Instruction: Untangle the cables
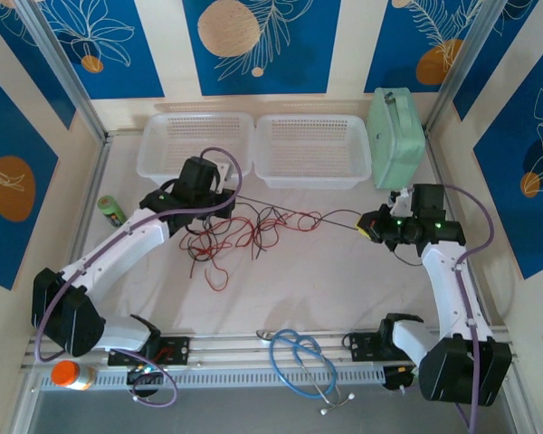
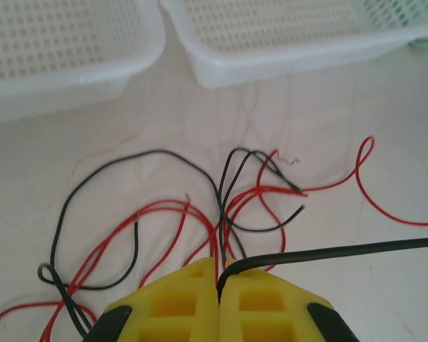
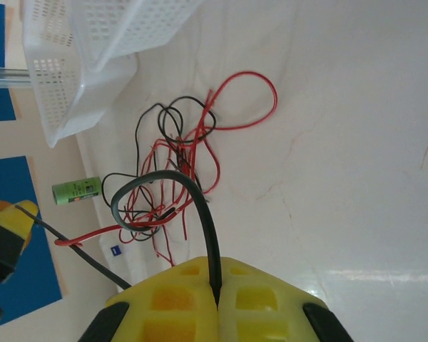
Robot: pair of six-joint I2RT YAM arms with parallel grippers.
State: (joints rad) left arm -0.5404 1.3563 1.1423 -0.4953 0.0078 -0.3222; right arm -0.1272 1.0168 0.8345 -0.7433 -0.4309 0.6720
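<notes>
Both clamped: yellow-padded left gripper (image 2: 219,286) and right gripper (image 3: 215,293) each pinch a thin black wire (image 1: 300,211), apparently the same one, stretched between them. The thin red-and-black cable tangle (image 1: 240,237) sits mid-frame. I'd say pulling harder risks cinching knots or the wire slipping out.

Bright, even light washes the table (image 1: 326,280); shadows on it are faint and soft. In my right wrist view a pale glare streak crosses the table beside my yellow fingers (image 3: 264,310), which sit blurred close-up.

White arms (image 1: 131,240); black joints (image 1: 65,315); yellow fingers (image 2: 177,306)
</notes>
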